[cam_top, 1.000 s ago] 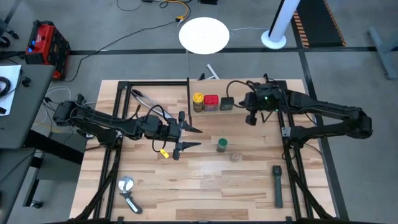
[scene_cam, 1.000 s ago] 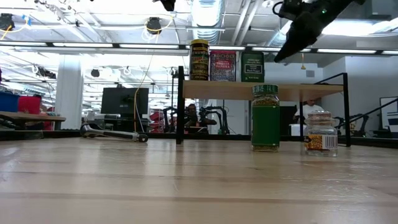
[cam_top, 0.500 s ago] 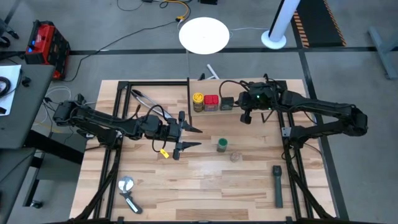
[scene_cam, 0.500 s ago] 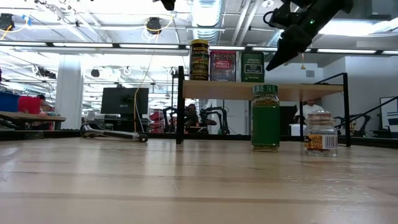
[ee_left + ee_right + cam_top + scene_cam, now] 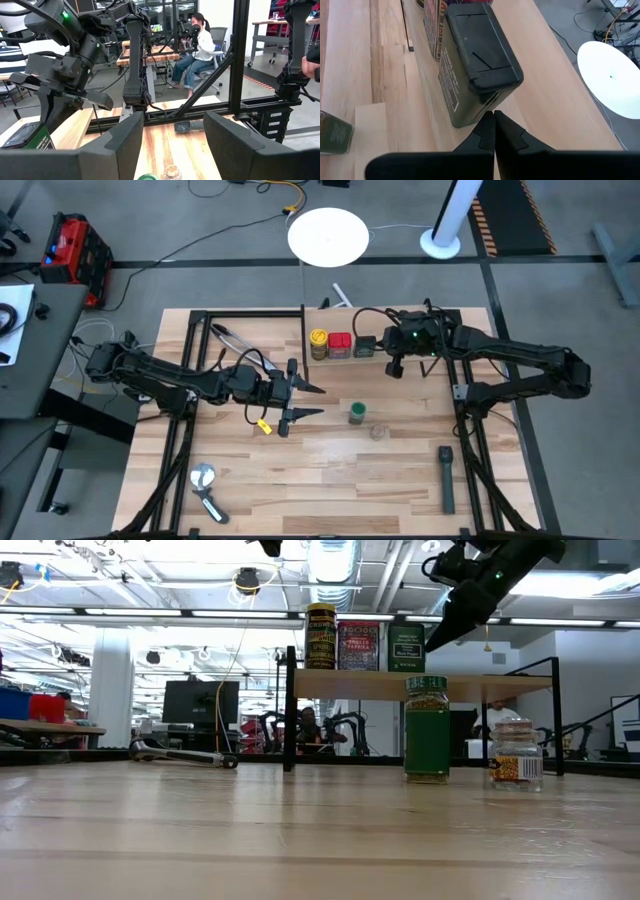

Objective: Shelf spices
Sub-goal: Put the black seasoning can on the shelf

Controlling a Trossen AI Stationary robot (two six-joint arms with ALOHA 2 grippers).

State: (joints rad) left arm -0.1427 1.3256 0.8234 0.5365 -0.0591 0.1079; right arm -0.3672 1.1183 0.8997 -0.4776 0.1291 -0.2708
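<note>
Spices left on the bench, the green-lidded jar (image 5: 356, 414) and clear-tan jar (image 5: 379, 431), lie at 7 o'clock from the empty, pinched-together right hand (image 5: 393, 369), nearer the spread-fingered left hand (image 5: 305, 401).

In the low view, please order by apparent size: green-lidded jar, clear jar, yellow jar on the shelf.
1. Green-lidded jar, largest.
2. Clear jar.
3. Yellow jar, smallest.
The yellow jar stands farther away, so true sizes are unsure.

You look straight down from the high view; the low view sits at tabletop level, sharing the shelf (image 5: 395, 330) (image 5: 420, 685) at upper centre.
</note>
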